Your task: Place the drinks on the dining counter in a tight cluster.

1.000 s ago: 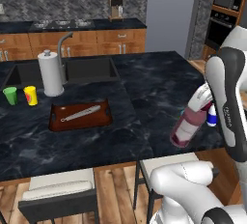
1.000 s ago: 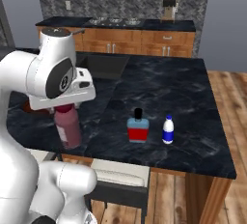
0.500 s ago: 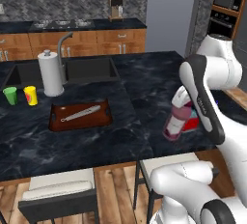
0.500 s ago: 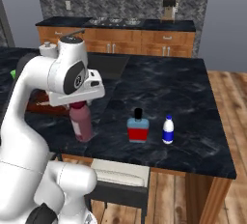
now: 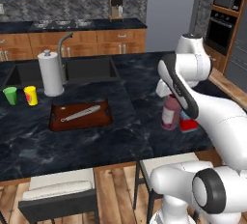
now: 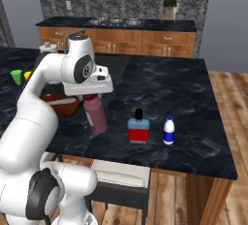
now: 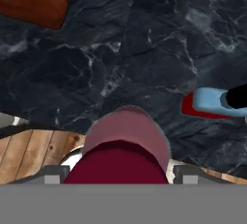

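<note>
The gripper pinches the maroon bottle by its top, its jaws set either side of the neck, and the bottle hangs tilted over the dining counter, its base angled toward the counter's front edge. Whether the base touches the black top or hangs just above it cannot be told. In the hand view the maroon bottle rises between the two finger tips, pale pink at its far end and dark red nearer the camera.

Just beside it, toward the counter's right end, the squat blue-and-red bottle stands upright with its black cap on, and the small white-and-blue bottle stands upright a little further along, near the same front edge. The two stand close but apart (a strip of marble shows between them). In the left base view the maroon bottle sits almost against the blue-and-red bottle, which the arm partly covers.

Toward the counter's left end a brown tray lies flat with a grey utensil in it. Behind it a paper towel roll stands upright at the sink's front rim, with the faucet arching over it. A green cup and a yellow cup stand side by side near the left edge. Two stools are tucked under the front edge.
</note>
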You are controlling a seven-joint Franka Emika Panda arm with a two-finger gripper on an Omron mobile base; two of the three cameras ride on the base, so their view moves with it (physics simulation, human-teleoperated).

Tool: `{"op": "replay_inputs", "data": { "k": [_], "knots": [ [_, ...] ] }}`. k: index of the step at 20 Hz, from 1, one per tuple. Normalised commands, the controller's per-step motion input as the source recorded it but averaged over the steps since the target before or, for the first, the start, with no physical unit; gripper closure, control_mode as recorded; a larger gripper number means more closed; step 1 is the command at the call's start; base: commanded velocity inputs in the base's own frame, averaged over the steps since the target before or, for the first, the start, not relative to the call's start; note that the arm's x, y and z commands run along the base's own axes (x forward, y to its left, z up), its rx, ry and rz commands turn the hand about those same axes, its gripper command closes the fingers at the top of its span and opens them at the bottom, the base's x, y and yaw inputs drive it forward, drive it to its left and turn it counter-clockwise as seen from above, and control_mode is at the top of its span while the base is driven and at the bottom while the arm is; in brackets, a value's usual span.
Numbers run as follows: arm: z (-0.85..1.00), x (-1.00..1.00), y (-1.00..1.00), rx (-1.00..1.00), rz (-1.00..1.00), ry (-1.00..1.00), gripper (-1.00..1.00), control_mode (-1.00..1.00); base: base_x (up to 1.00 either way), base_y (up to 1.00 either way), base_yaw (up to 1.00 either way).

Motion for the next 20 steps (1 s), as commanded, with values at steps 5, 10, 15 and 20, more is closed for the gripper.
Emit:
{"op": "replay_inputs", "data": {
  "k": [5,10,15,20],
  "knots": [
    [-0.26,0.50,-0.32,0.00,-0.01,0.06,1.00,-1.00,0.00,0.00,0.00],
    [-0.40,0.55,-0.13,0.00,-0.01,0.04,1.00,-1.00,0.00,0.00,0.00],
    [-0.55,0.62,-0.01,0.00,-0.02,0.00,1.00,-1.00,0.00,0.00,0.00],
    [-0.44,0.26,-0.12,0.00,-0.02,0.05,1.00,-1.00,0.00,0.00,0.00]
  ]
}}
